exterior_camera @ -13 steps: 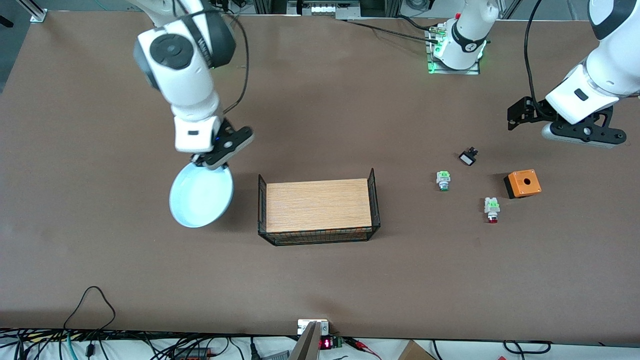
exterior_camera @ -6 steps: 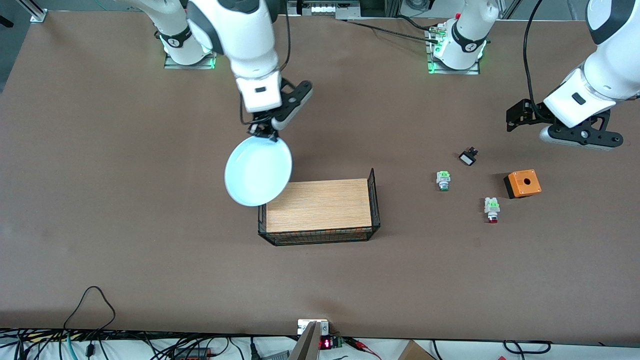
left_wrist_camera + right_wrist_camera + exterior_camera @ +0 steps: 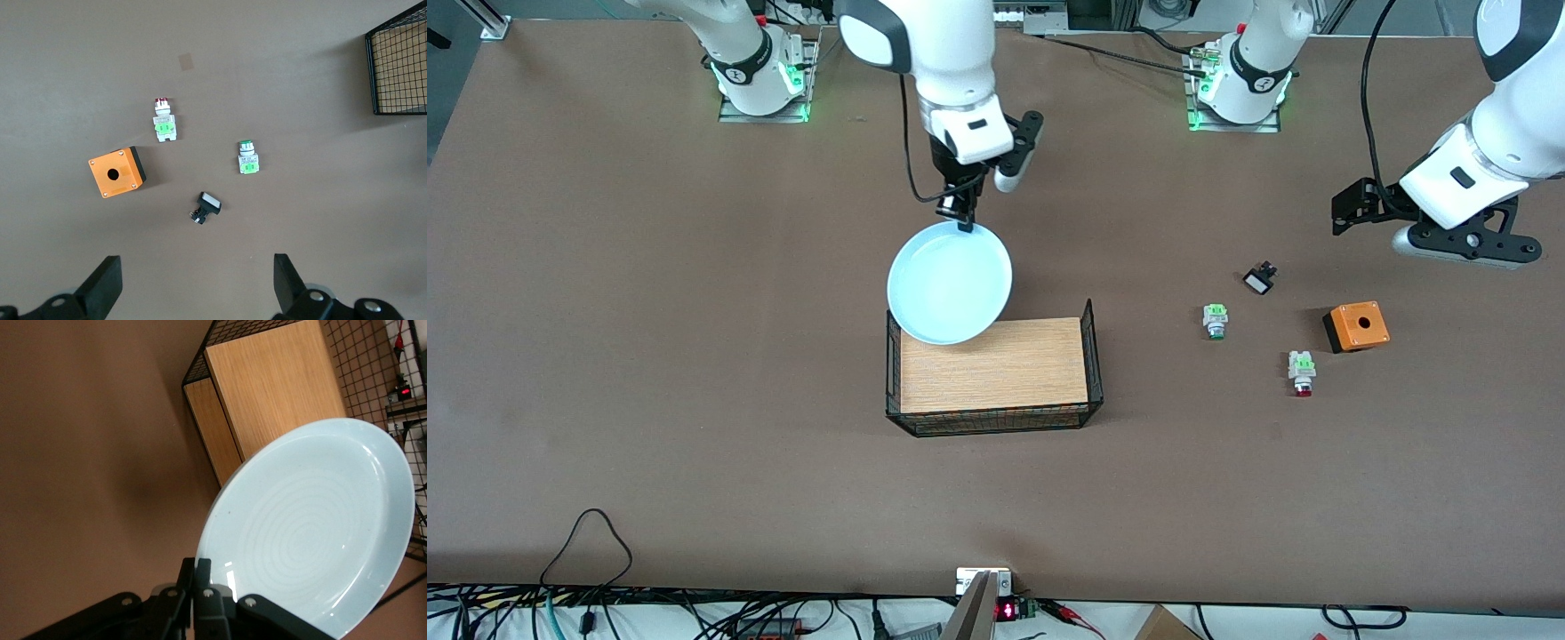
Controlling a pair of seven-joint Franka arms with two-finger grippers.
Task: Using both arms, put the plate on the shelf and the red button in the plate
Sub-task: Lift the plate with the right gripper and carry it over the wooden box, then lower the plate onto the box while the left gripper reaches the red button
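Observation:
My right gripper is shut on the rim of the light blue plate and holds it in the air, partly over the wire basket. In the right wrist view the plate hangs over the basket's wooden floor, pinched at the gripper. The red button lies on the table toward the left arm's end; it also shows in the left wrist view. My left gripper is open and empty, in the air over the table beside the switches; the left wrist view shows it spread wide.
An orange box with a hole lies beside the red button. A green-and-white switch and a small black part lie on the table near them. Cables run along the table's front edge.
My right arm has carried the plate from just beside the basket to partly over it. My left arm has barely moved.

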